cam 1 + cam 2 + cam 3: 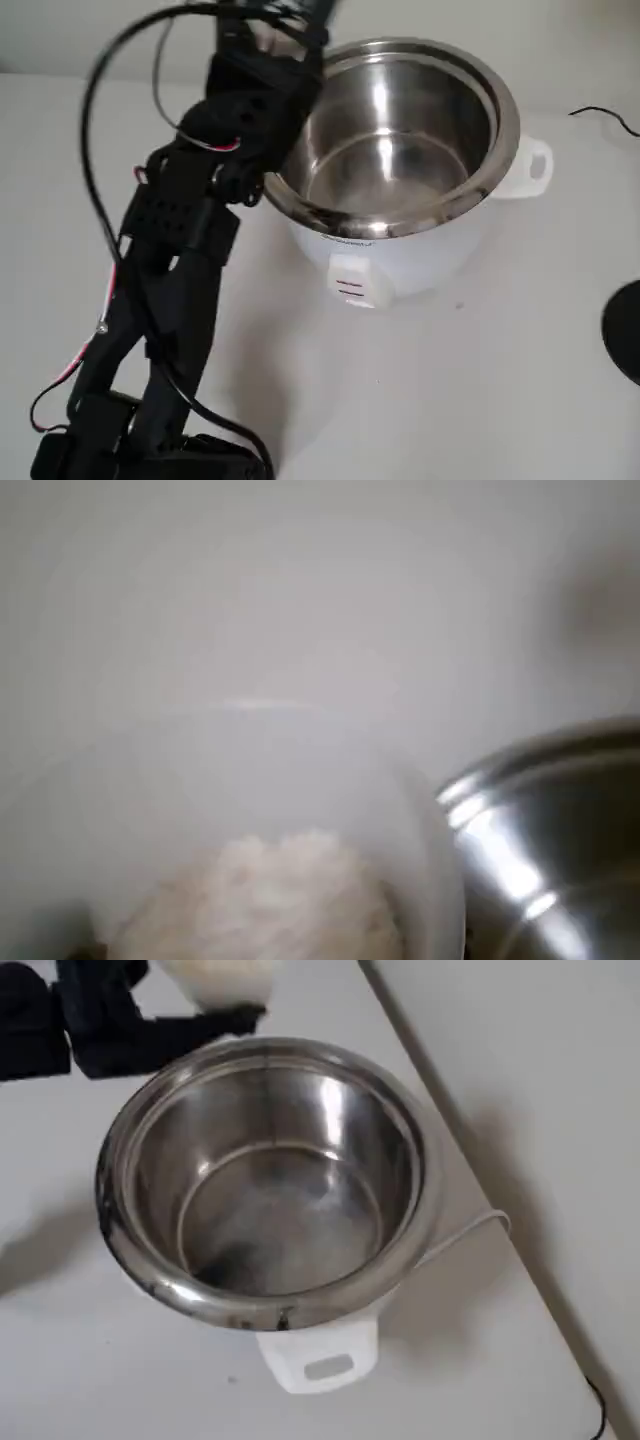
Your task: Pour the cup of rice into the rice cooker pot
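White table [480, 400] is seen under everything in the fixed view and in the overhead view [60, 1380]. On it stands the cooker [400, 265], a white body with a side handle at the right in the fixed view and a handle at the bottom in the overhead view [320, 1360]. Set in it is the pot [390, 150], shiny steel with a wide rim; its inside is seen bare in the overhead view [270, 1180], and part of its rim is caught at the lower right of the wrist view [540, 830]. The black arm [170, 300] is seen rising from the lower left of the fixed view to the pot's left rim. The gripper [150, 1025] is shown at the top left of the overhead view, just beyond the pot's rim; whether its jaws are closed cannot be told. The cup [250, 810], translucent, is seen close up in the wrist view, just beside the pot's rim, and at the top edge of the overhead view [220, 980]. The rice [270, 895] is seen heaped inside the cup.
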`<action>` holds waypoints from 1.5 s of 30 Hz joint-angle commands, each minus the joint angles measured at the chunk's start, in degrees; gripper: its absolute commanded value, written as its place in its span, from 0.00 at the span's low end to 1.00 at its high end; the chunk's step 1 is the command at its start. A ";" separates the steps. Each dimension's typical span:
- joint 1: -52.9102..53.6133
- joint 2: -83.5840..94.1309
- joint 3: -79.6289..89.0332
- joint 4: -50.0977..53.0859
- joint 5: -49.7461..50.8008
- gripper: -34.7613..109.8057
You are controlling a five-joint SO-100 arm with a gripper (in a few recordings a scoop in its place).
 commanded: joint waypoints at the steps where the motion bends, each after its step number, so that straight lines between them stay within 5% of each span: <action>1: 1.05 -0.35 -6.50 1.76 10.20 0.35; 24: -0.35 -8.61 -19.07 18.81 69.96 0.35; 45: 0.26 -8.70 -19.42 19.60 89.30 0.35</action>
